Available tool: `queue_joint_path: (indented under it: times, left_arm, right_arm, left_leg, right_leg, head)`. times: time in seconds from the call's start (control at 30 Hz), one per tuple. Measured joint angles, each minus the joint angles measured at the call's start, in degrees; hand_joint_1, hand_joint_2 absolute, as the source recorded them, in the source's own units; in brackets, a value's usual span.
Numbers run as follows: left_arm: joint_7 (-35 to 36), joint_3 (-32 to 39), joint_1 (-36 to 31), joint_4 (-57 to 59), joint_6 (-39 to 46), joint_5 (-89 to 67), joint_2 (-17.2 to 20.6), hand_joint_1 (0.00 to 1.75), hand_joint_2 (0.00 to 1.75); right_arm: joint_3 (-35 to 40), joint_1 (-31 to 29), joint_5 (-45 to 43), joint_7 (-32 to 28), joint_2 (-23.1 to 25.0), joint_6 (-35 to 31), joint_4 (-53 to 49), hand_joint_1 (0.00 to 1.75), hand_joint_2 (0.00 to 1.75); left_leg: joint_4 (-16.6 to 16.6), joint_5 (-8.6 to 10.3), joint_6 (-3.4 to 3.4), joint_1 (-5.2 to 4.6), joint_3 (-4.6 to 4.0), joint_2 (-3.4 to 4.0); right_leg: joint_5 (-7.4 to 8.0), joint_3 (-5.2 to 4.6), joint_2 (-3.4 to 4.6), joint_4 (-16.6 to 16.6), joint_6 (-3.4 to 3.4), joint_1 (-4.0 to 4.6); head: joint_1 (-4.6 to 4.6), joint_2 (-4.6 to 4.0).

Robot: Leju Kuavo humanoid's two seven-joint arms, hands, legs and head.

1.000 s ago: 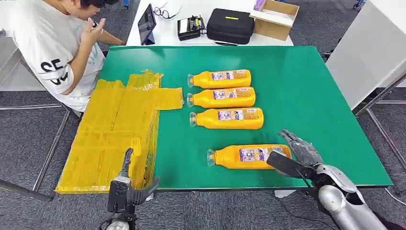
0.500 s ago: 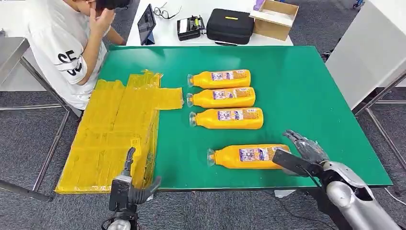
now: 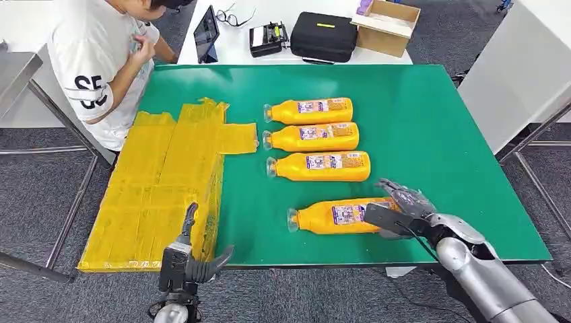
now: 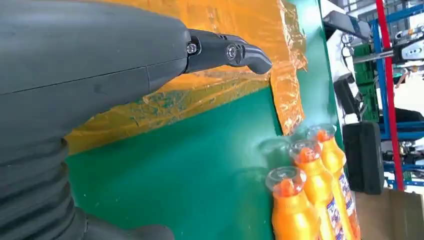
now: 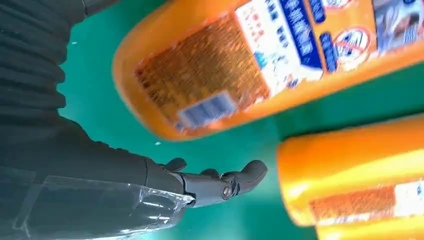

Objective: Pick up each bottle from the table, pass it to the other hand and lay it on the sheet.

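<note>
Four orange bottles lie on their sides on the green table (image 3: 431, 121). Three form a row: the far bottle (image 3: 308, 111), the middle bottle (image 3: 311, 136) and the third bottle (image 3: 320, 166). The nearest bottle (image 3: 333, 216) (image 5: 260, 65) lies slightly tilted, and my right hand (image 3: 398, 207) (image 5: 150, 185) is at its base, thumb in front, fingers spread over the end, not closed on it. The yellow sheet (image 3: 161, 182) (image 4: 200, 95) covers the table's left side. My left hand (image 3: 187, 259) (image 4: 100, 75) hovers open at the sheet's near corner, holding nothing.
A person (image 3: 101, 60) in a white shirt sits at the table's far left corner. Behind stands a white table with a tablet (image 3: 206, 30), a black case (image 3: 323, 35) and a cardboard box (image 3: 387, 23). The green surface right of the bottles is bare.
My right hand has moved left onto the nearest bottle's base, and the bottle has shifted a little left and tilted. My left hand has risen slightly. The person has moved an arm.
</note>
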Motion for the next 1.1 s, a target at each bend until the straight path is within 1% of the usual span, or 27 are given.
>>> queue_joint_path:
  times: [0.23,0.63,0.97,1.1]
  left_arm:
    - [0.00,-0.11,-0.19,0.55,-0.09,0.00,0.00,0.00,1.75]
    - [0.13,-0.18,-0.85,1.29,-0.15,0.09,0.09,0.00,1.75]
    - [0.18,-0.77,-1.24,2.03,-0.13,0.53,0.13,0.00,1.75]
    - [0.26,-0.96,-1.35,2.25,0.22,1.05,0.20,0.00,1.75]
  right_arm:
    - [2.19,-1.95,0.00,-0.13,1.73,-0.02,3.06,0.00,1.75]
    - [4.22,-4.04,-0.57,-0.98,2.67,-0.07,5.60,0.00,1.75]
    - [6.41,-5.28,-2.10,-1.53,2.56,0.00,6.87,0.00,1.75]
    - [7.43,-6.35,-3.97,-1.53,1.62,1.29,6.89,0.00,1.75]
  left_leg:
    - [0.00,0.00,0.00,0.00,-0.01,-0.01]
    - [0.00,0.00,0.00,0.00,0.01,0.00]
    - [0.00,0.00,0.00,0.00,0.03,0.00]
    - [0.00,0.01,0.00,0.00,0.03,0.00]
  right_leg:
    - [0.00,-0.01,-0.01,0.00,0.00,0.00]
    - [0.00,0.00,0.00,0.00,0.00,0.00]
    - [0.00,0.01,0.01,0.00,0.00,0.00]
    - [0.01,0.04,0.00,0.00,0.00,0.00]
  head:
    - [0.00,0.00]
    - [0.00,0.00]
    - [-0.02,0.00]
    - [0.02,0.00]
